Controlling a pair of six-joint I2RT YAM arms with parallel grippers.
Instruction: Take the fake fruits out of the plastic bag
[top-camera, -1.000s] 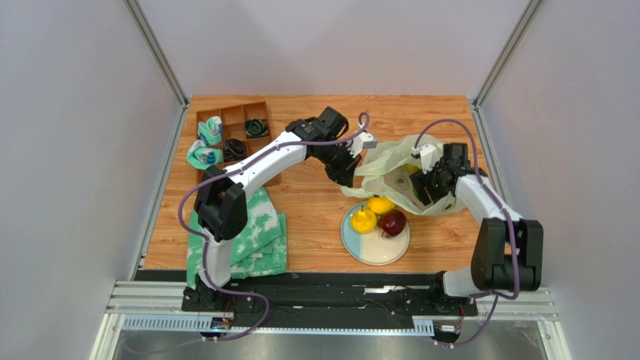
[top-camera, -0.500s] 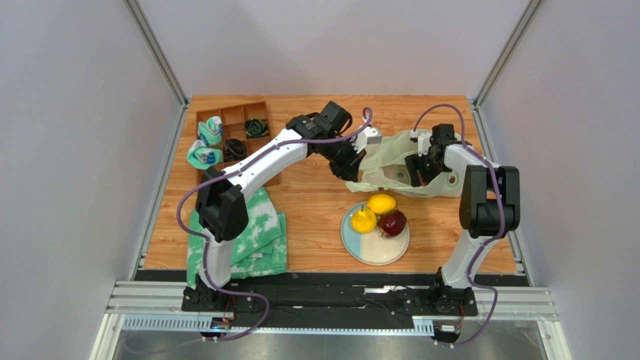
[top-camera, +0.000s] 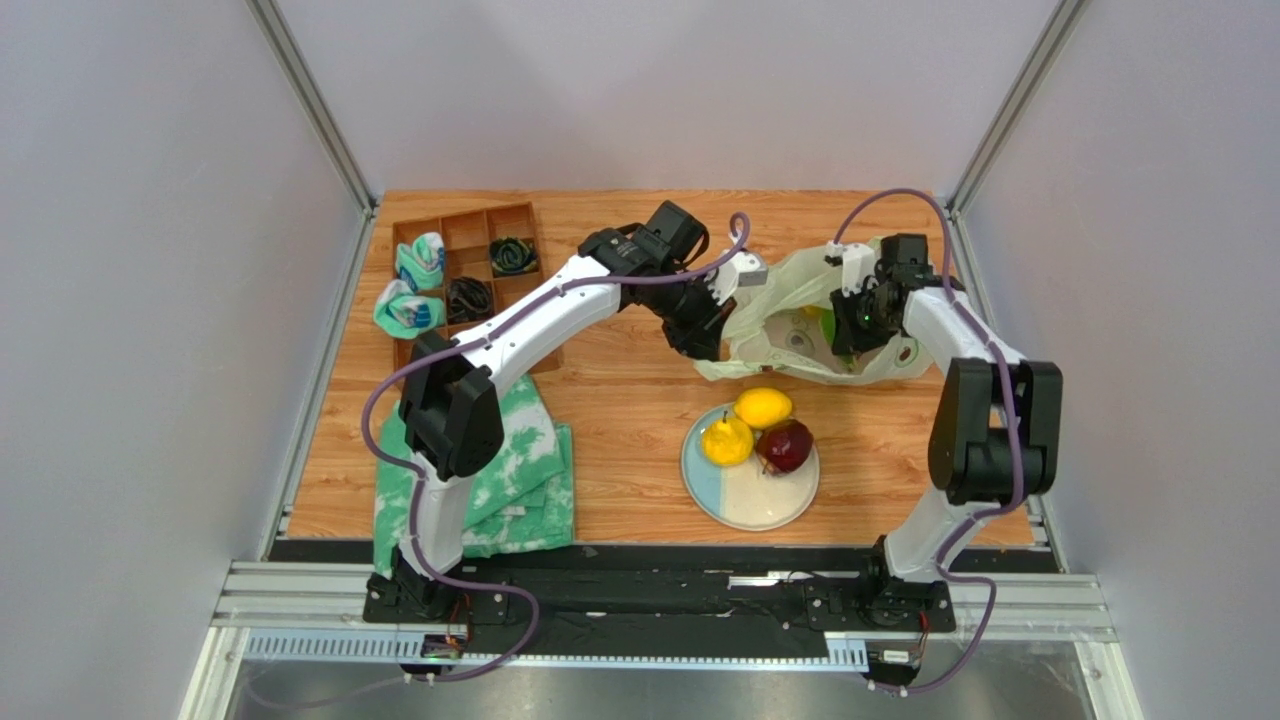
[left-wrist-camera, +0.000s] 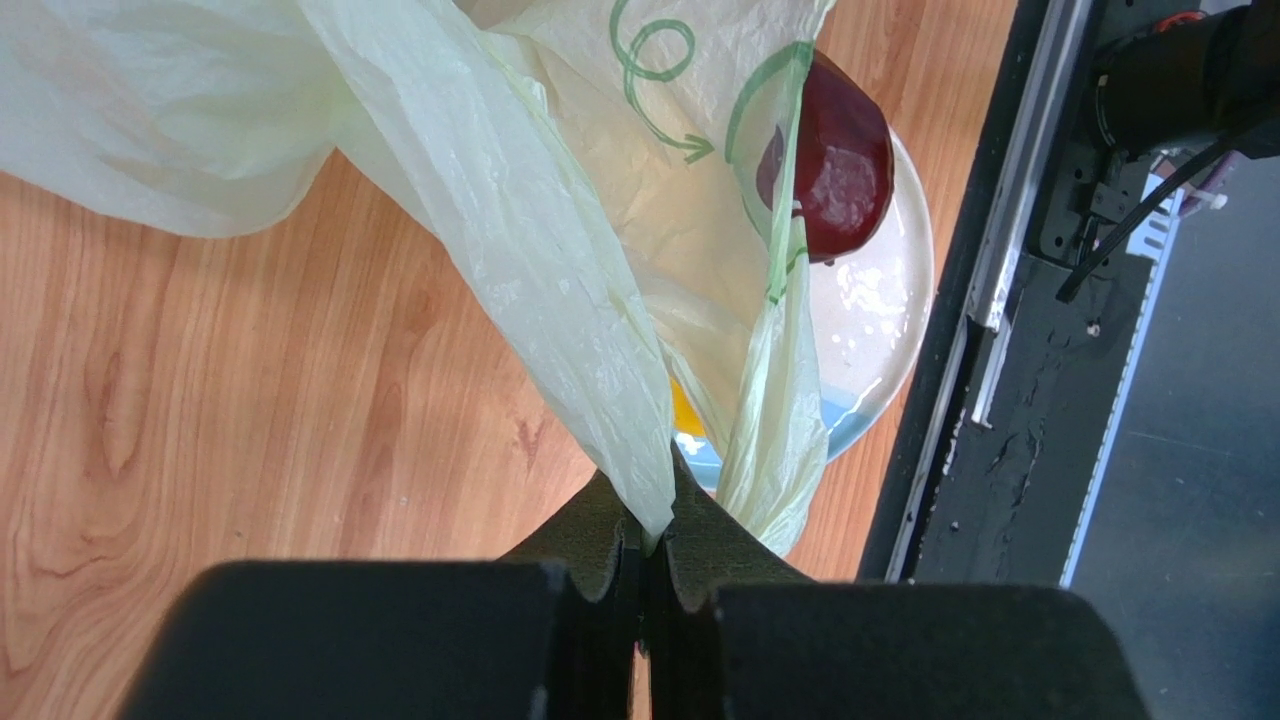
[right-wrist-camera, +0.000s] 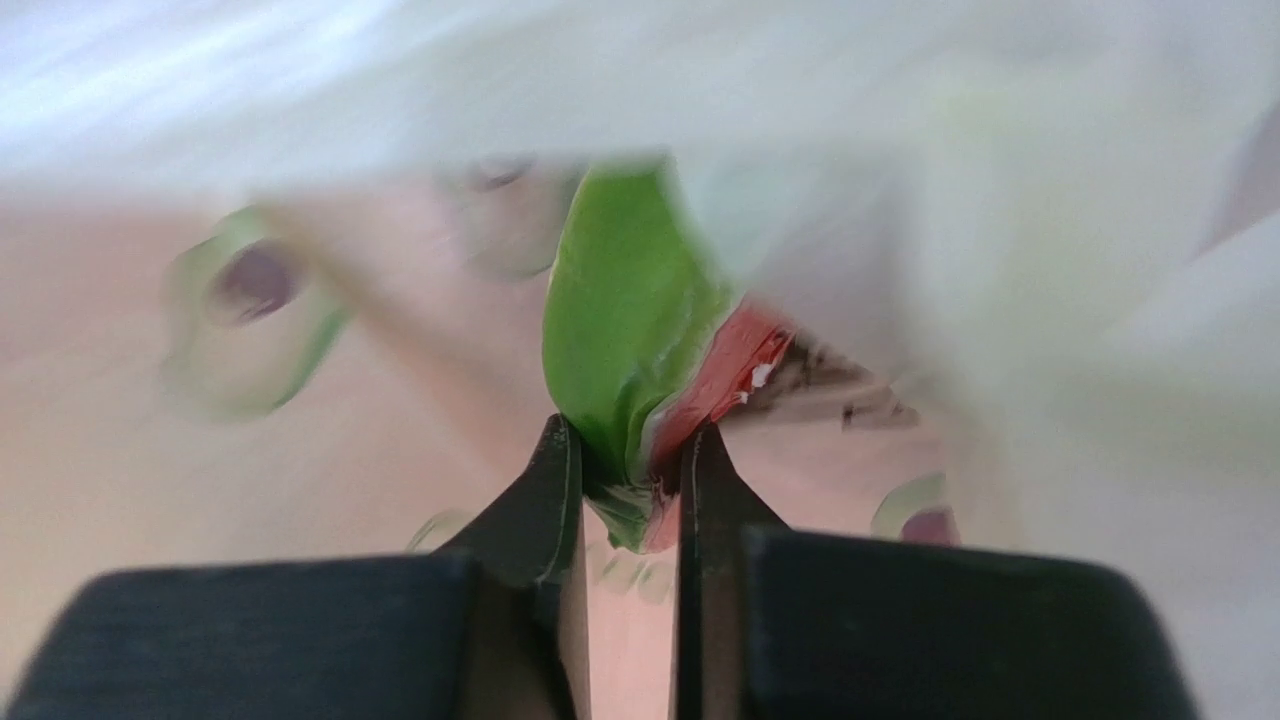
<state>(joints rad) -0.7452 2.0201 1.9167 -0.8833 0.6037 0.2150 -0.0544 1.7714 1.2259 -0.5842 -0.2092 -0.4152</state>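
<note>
Now, your left gripper (left-wrist-camera: 649, 543) has its fingers pressed together on one fold of the single bag (left-wrist-camera: 496, 225). Your right gripper (right-wrist-camera: 628, 477), inside the bag's mouth, pinches one watermelon slice (right-wrist-camera: 628, 323), its fingers held narrowly apart by it. Three more lie on the plate (top-camera: 733, 503): one lemon (top-camera: 763, 408), one pear (top-camera: 727, 440), one pomegranate (top-camera: 784, 446).

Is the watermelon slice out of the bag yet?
Inside: the right tool pinches the watermelon slice, surrounded by the plastic bag.

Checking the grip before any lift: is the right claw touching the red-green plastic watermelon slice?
Touching. The right wrist view shows the right claw shut on the red-green plastic watermelon slice, pinching its lower edge.
</note>
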